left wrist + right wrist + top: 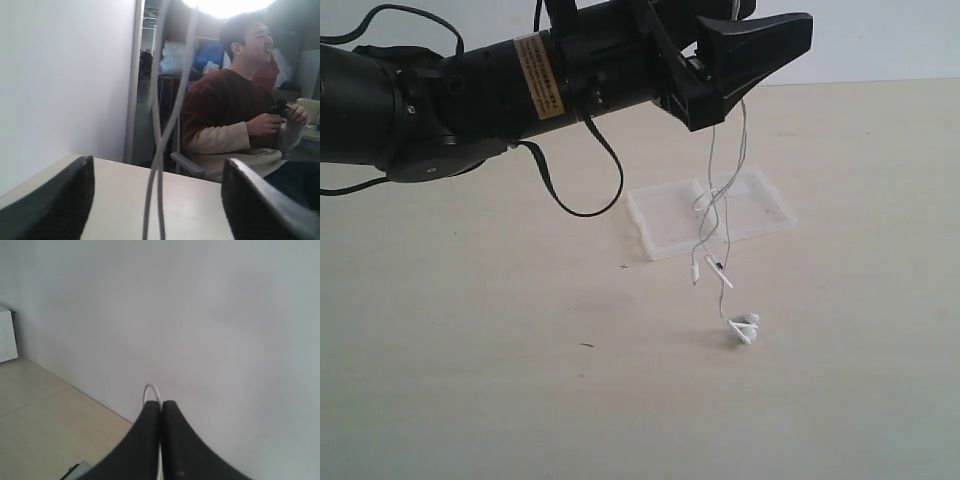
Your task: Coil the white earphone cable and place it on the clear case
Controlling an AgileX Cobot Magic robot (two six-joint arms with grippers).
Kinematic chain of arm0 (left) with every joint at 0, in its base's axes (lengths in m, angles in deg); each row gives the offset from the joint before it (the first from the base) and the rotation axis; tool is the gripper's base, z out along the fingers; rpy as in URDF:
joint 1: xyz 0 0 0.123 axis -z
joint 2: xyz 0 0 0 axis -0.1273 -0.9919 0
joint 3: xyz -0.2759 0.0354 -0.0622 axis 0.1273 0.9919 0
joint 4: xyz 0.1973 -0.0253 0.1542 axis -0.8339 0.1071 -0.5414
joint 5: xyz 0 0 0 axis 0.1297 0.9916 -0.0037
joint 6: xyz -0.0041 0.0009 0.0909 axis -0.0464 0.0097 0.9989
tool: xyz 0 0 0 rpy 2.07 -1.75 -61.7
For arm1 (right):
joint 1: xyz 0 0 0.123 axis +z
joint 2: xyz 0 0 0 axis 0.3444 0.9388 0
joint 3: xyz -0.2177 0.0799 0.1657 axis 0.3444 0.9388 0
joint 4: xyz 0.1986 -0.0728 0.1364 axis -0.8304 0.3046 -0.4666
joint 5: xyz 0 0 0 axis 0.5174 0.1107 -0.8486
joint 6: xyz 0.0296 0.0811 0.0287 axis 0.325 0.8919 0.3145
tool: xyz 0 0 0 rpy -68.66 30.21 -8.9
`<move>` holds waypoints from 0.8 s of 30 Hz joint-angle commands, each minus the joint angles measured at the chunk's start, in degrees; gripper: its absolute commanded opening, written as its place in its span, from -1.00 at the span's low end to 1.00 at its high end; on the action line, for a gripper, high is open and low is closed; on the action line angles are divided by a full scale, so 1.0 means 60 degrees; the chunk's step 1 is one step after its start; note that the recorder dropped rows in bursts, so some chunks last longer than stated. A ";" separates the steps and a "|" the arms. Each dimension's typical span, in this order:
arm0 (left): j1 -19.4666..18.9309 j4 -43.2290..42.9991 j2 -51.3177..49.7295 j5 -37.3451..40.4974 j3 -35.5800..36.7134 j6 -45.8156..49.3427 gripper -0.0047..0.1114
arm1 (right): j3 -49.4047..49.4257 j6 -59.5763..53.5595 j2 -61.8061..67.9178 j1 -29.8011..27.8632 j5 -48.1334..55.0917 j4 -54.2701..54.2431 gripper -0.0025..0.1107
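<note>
The white earphone cable was seen hanging in several loose strands from above the top edge of the exterior view. It passed the left gripper and ran down across the clear case. The earbuds were found down at the surface, in front of the case. A thin end piece and a small inline part were seen among the strands near the case's front edge. The case was laid flat and opened on the surface, its two halves side by side. Whether any strand touched it could not be told.

In the left wrist view the left gripper was held wide open. Two crossing strands of the cable hung between its fingers and were touched by neither. In the right wrist view the right gripper was closed tight. A small loop of the cable was pinched between its fingertips.
</note>
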 commanded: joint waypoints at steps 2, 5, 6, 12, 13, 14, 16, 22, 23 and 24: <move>0.0028 0.0071 -0.0007 -0.0016 -0.0056 0.0067 -0.11 | 0.0035 -0.0006 0.0035 0.0008 0.0085 -0.0024 -0.96; 0.0028 0.0071 -0.0007 -0.0016 -0.0056 0.0109 -0.30 | 0.0035 -0.0006 0.0035 0.0008 0.0144 -0.0024 -0.96; 0.0028 0.0071 -0.0007 -0.0016 -0.0056 0.0154 -0.34 | 0.0035 -0.0006 0.0035 0.0008 0.0144 -0.0024 -0.96; 0.0028 0.0071 -0.0007 -0.0034 -0.0056 0.0179 -0.67 | 0.0035 -0.0006 0.0035 0.0008 0.0144 -0.0024 -0.96; 0.0028 0.0071 -0.0007 -0.0034 -0.0056 0.0179 -0.74 | 0.0035 -0.0006 0.0035 0.0008 0.0144 -0.0024 -0.96; 0.0028 0.0071 -0.0007 -0.0034 -0.0056 0.0179 -0.82 | 0.0035 -0.0006 0.0035 0.0008 0.0144 -0.0024 -0.96; 0.0028 0.0071 -0.0007 -0.0071 -0.0056 0.0202 -0.92 | 0.0035 -0.0006 0.0035 0.0008 0.0144 -0.0024 -0.96; 0.0028 0.0071 -0.0007 -0.0071 -0.0056 0.0138 -0.92 | 0.0035 -0.0006 0.0035 0.0008 0.0144 -0.0024 -0.96; 0.0028 0.0071 -0.0007 -0.0071 -0.0056 0.0138 -0.92 | 0.0035 -0.0006 0.0035 0.0008 0.0144 -0.0024 -0.96; 0.0028 0.0071 -0.0007 -0.0071 -0.0056 0.0138 -0.92 | 0.0035 -0.0006 0.0035 0.0008 0.0144 -0.0024 -0.96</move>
